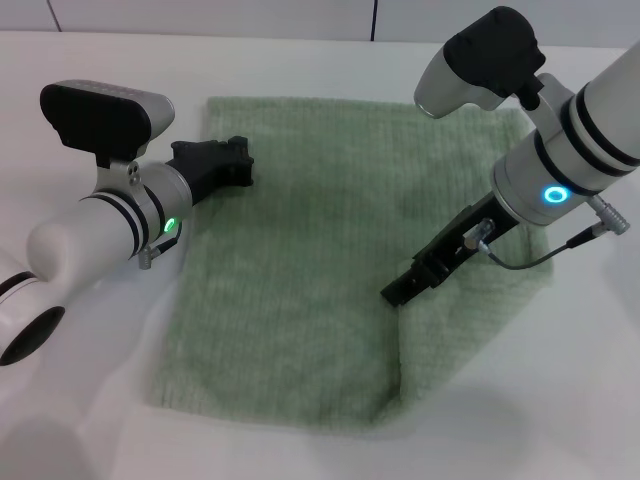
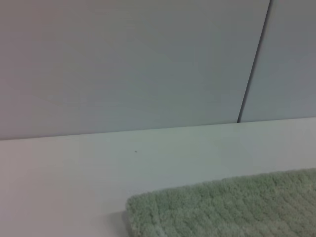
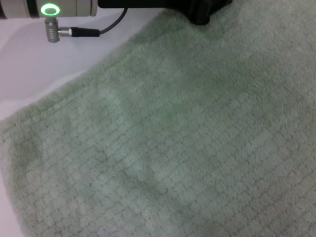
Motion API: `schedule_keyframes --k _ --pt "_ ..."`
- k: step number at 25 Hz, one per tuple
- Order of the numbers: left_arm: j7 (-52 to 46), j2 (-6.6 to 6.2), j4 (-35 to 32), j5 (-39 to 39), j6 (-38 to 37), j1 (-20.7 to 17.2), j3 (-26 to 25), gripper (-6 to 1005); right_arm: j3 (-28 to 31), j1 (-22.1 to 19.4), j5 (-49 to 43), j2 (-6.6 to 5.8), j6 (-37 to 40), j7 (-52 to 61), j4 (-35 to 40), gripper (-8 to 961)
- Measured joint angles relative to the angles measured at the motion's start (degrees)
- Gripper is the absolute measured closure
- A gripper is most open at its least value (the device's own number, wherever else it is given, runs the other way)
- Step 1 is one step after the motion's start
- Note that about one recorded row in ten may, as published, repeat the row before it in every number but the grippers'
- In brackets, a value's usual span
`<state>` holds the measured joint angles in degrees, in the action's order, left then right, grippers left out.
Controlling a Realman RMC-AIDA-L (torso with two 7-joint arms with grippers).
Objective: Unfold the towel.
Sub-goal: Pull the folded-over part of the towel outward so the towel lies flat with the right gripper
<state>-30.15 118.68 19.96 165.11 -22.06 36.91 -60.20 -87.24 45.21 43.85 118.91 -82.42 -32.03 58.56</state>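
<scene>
Two arms over one towel [image 1: 300, 260], which lies flat on the white table [image 1: 80, 400], pale green, ribbed, one lower corner at 5 o'clock folded over onto the towel. Left gripper [image 1: 232, 162] sits at the towel's 10 o'clock corner, black fingers just at the edge; whether they are open or closed cannot be told. Right gripper [image 1: 405, 287] is at 4 o'clock on the cloth, tip pressed down onto the fabric near the folded corner; finger state cannot be told either. Left wrist view: towel corner [image 2: 222, 207] against table and grey wall [image 2: 123, 64]. Right wrist view: terry surface [image 3: 173, 148] fills most of the field.
</scene>
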Motion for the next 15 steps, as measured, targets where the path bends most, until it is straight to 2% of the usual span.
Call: schedule_keyframes --k 11,15 --pt "0.0 -0.03 0.5 -0.1 0.0 0.0 -0.1 1001 -0.3 0.0 -1.1 0.00 0.0 0.1 0.1 258" --pt "0.0 -0.02 0.5 -0.1 0.1 0.0 -0.1 1001 -0.2 -0.1 -1.3 -0.02 0.0 -0.2 0.6 367"
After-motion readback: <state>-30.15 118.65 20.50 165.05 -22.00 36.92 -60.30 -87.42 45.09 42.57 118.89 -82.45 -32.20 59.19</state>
